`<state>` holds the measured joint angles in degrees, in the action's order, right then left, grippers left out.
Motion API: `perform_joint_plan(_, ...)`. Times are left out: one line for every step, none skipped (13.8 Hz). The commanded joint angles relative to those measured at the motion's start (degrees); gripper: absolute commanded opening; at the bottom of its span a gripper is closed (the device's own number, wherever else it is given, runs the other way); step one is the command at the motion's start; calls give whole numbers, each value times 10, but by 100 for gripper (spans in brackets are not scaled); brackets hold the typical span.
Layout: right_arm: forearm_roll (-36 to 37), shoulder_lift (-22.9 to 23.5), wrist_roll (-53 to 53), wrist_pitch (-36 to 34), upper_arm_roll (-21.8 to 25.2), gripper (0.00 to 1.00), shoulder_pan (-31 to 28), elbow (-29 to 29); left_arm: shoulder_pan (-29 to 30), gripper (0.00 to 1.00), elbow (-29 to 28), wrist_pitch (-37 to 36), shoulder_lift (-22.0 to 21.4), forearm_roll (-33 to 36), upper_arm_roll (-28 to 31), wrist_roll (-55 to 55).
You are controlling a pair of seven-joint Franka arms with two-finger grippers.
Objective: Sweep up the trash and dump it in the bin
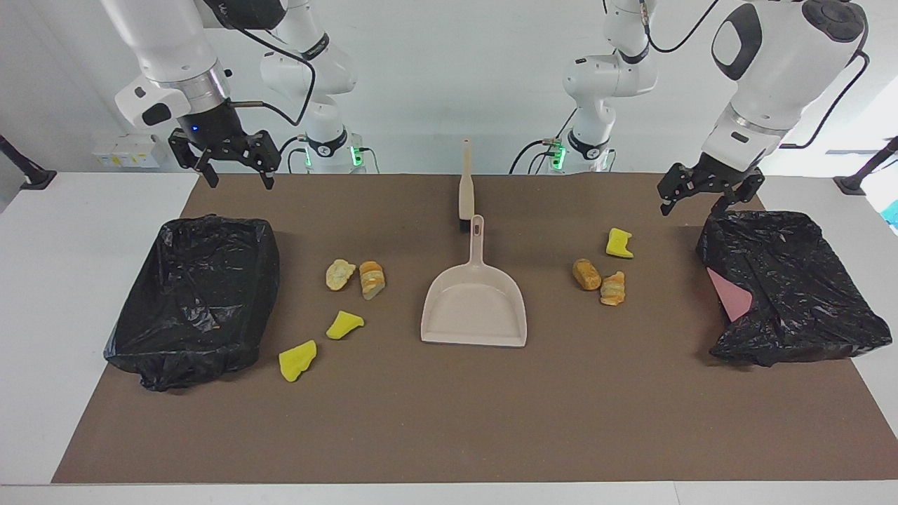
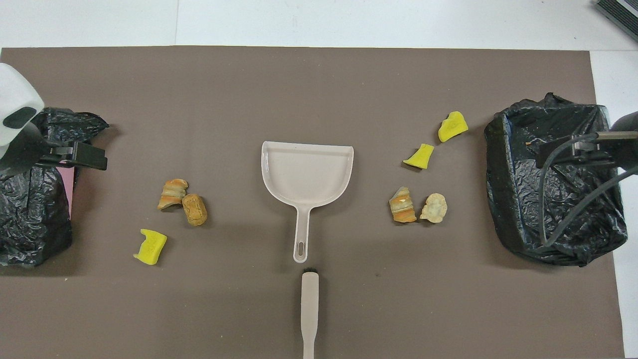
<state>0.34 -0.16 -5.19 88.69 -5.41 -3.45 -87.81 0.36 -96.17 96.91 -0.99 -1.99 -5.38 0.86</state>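
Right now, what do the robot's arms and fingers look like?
Both arms are glossy white with rounded joints and dark grey patches. Black cables loop along them. The bases glow green. Each ends in a black, boxy gripper: the right gripper hangs under a silver ring and shows a small blue light; the left gripper looks the same. Each has two thin black fingers.

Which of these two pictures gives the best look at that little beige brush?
The overhead view shows the brush best: its handle runs up to the dark bristles, just nearer the robots than the dustpan. But its handle end is cut off. The facing view shows it whole, though smaller and foreshortened.
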Motion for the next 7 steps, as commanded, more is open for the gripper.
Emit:
perform_joint_plan(-12, -10, 17, 7, -1, 100, -8, -12, 0, 100, 16, -12, 8, -6, 1, -2)
perform_joint_plan(-12, -9, 16, 10, -1, 100, -9, -12, 0, 100, 16, -12, 8, -6, 1, -2)
perform_joint_plan(-11, -10, 16, 7, 0, 100, -9, -13, 0, 100, 16, -12, 8, -6, 1, -2)
perform_joint_plan(-11, -10, 16, 7, 0, 100, -11, -13, 0, 100, 15, -12, 7, -6, 1, -1)
perform_joint_plan(-10, -11, 19, 6, 0, 100, -17, -15, 0, 100, 15, -12, 8, -6, 1, -1)
perform_joint_plan(-10, -12, 19, 6, 0, 100, -17, -16, 0, 100, 13, -12, 7, -6, 1, -1)
perform_joint_plan(-8, -12, 17, 7, 0, 100, -17, -16, 0, 100, 12, -12, 6, -6, 1, 0)
